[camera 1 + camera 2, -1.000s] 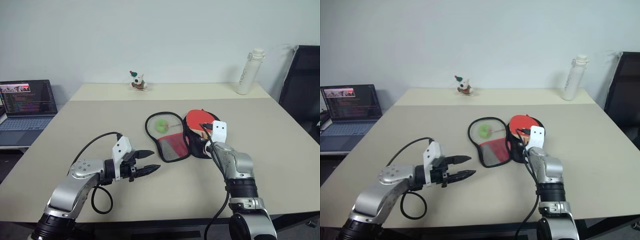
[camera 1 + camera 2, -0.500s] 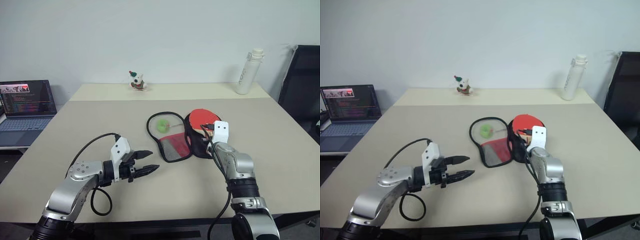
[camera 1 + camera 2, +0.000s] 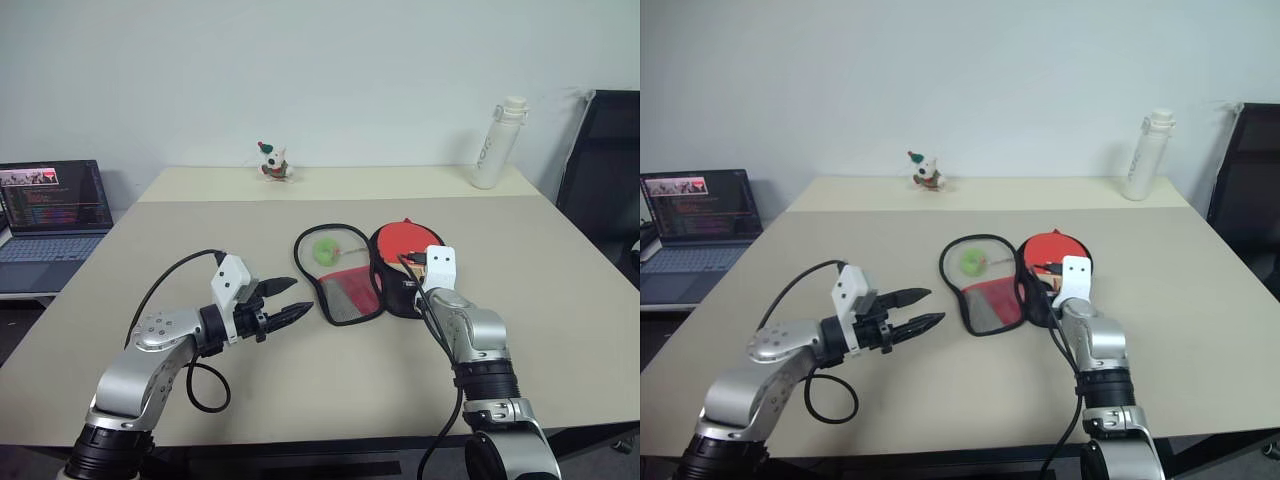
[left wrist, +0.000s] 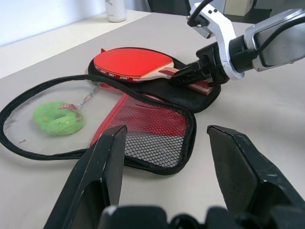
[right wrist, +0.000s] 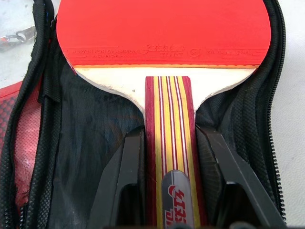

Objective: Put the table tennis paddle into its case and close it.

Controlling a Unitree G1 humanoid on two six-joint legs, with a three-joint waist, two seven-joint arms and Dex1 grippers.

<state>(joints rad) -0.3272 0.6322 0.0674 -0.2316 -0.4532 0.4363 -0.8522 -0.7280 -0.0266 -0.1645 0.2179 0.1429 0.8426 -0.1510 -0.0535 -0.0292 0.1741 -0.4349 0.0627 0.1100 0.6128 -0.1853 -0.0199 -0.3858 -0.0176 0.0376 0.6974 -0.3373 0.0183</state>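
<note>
The case (image 3: 345, 295) lies unzipped and spread flat in the middle of the table, with its red mesh panel (image 4: 152, 129) on the left. On the black lining (image 5: 95, 124) of its right half rests the table tennis paddle (image 3: 405, 238), red face (image 5: 162, 28) up. My right gripper (image 5: 170, 136) is shut on the striped wooden handle, one finger on each side. My left gripper (image 3: 300, 297) hovers open to the left of the case, fingers pointing at the mesh panel and apart from it.
A green fluffy ring (image 3: 324, 250) lies in the case's left half. At the table's far edge stand a small toy figure (image 3: 272, 162) and a white bottle (image 3: 497, 143). A laptop (image 3: 50, 205) sits off to the left, a black chair (image 3: 600, 170) to the right.
My left gripper has risen a little, still open. The right gripper keeps its hold on the handle in the same place.
</note>
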